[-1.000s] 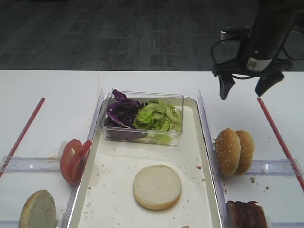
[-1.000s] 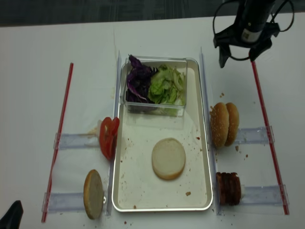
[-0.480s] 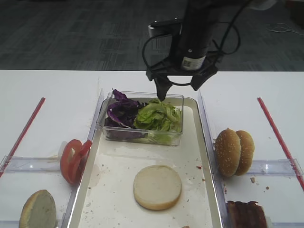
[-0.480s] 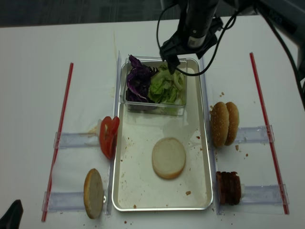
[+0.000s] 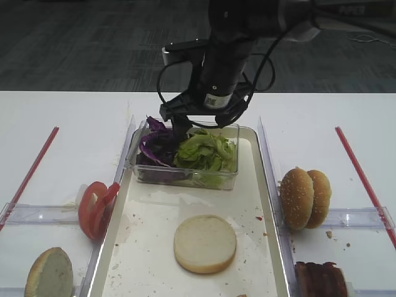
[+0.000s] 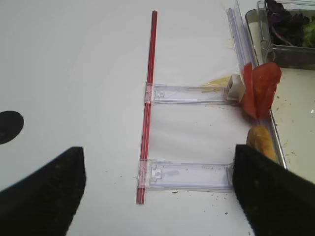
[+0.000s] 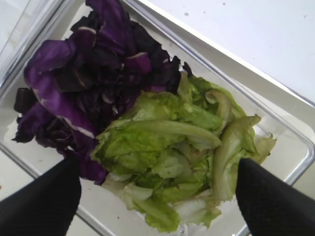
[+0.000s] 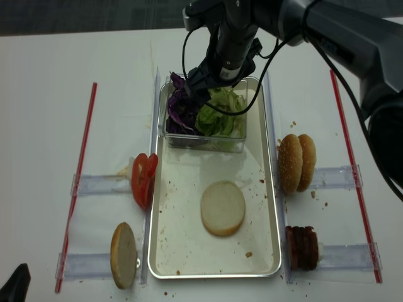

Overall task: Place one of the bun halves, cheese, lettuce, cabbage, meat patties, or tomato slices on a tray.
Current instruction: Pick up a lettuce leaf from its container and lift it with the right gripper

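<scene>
White tabletop is carrying the tray (image 5: 272, 204); above its clear tub (image 5: 230, 179), the right gripper (image 5: 201, 127) is hanging released over the lettuce (image 7: 177, 152) and cabbage (image 7: 88, 83).

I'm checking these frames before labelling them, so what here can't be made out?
- Right gripper: in the two high views the arm hides its tips, so any contact with the lettuce or cabbage is unclear.
- Meat patties: cut off by the bottom edge of the high view.
- Left gripper: only dark fingertips show at the wrist view's bottom corners.
- Tomato slices: too tightly stacked to count.
</scene>
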`<state>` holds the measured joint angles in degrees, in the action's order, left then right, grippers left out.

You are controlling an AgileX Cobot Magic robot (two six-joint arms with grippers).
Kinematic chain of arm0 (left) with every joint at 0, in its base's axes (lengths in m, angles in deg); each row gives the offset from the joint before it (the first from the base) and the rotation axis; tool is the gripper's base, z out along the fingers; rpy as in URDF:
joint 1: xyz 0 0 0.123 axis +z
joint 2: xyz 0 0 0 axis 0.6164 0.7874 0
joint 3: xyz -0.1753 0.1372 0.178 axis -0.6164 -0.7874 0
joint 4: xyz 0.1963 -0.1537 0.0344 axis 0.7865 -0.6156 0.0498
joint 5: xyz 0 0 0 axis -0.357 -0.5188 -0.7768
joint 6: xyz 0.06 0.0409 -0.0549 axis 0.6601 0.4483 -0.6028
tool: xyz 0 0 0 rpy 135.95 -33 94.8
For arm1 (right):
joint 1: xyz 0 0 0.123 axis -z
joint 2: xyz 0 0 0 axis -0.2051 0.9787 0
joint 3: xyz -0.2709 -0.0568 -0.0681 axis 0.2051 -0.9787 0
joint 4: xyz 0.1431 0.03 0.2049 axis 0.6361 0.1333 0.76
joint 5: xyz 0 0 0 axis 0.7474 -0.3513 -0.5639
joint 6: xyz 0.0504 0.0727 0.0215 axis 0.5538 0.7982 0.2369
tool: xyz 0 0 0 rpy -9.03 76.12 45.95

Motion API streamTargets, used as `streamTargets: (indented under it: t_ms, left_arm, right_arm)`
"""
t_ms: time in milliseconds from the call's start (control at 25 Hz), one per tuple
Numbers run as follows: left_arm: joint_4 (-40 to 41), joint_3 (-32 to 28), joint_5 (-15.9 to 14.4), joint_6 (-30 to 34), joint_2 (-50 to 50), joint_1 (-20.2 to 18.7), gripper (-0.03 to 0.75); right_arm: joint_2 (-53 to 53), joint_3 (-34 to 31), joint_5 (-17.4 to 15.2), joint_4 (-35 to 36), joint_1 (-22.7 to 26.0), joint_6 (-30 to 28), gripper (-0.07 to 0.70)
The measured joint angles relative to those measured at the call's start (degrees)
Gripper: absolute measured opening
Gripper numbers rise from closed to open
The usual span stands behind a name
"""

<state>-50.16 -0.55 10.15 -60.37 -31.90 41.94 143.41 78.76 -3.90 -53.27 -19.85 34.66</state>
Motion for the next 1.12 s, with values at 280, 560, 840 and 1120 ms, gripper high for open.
streamTargets:
  t_ms: [280,560,840,1120]
  left_arm:
    - [0.0,0.0,0.0,0.0,0.0,0.0,0.596]
    - [0.0,0.0,0.0,0.0,0.0,0.0,0.596]
    - [0.0,0.0,0.0,0.0,0.0,0.0,0.596]
    - [0.0,0.0,0.0,0.0,0.0,0.0,0.596]
  right_arm:
    - [3.7,0.0,4.1,0.0,0.0,-0.2,0.585]
    - [5.5,0.0,5.2,-0.9,0.0,-0.3,0.540]
    - [6.2,0.0,6.7,-1.3,0.0,-0.3,0.533]
    - [6.2,0.0,6.9,-1.6,0.0,-0.3,0.375]
